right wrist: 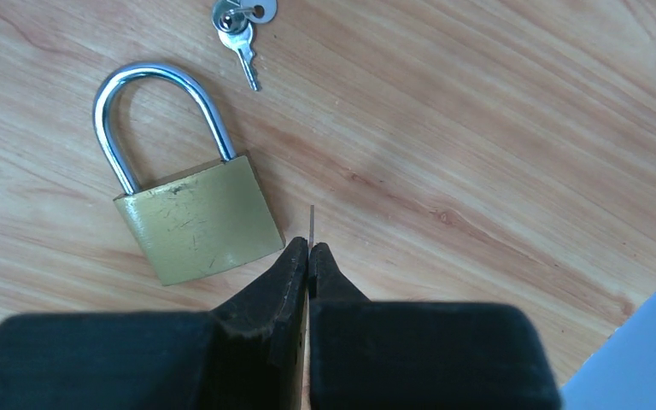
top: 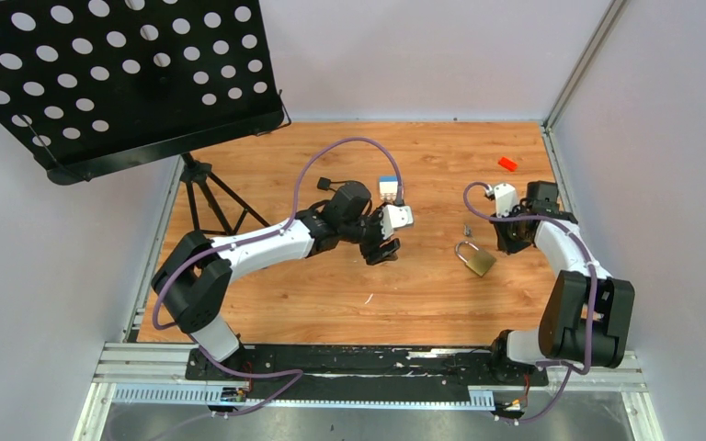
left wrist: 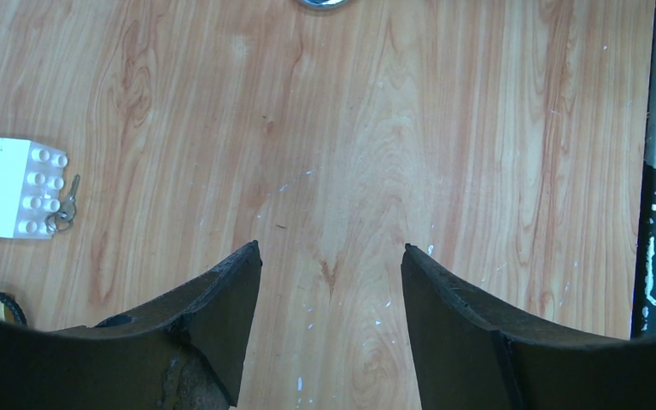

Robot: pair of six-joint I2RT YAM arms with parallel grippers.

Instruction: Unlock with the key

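The right gripper (right wrist: 309,246) is squeezed fully closed, low over the right half of the wooden desk (top: 423,303). A thin grey metal strip pokes out from between its fingertips. It is seen edge-on, pinched flat between the two pads and pointing away from the wrist.

A brass padlock (right wrist: 198,220) lies flat on the wood just beside that tip, toward the middle of the desk. Both legs of its steel shackle meet the body. The near corner of the body is very close to the fingertips, but I cannot tell whether they touch. Past the top of the shackle, and apart from the lock, lies a ring of silver keys (right wrist: 241,24).

The left gripper (left wrist: 331,248) hangs over the middle of the desk with its jaws spread wide. Only bare wood shows between them, and it has hold of nothing. Beside it, toward the far edge, a white-and-blue building block (left wrist: 13,188) lies on the desk. A tiny key ring (left wrist: 62,207) sits right against its studded end.

A small red block (top: 507,163) lies near the far right corner. A black music stand (top: 119,73) rises over the far left corner, with its perforated tray tilted and its tripod legs on the wood.
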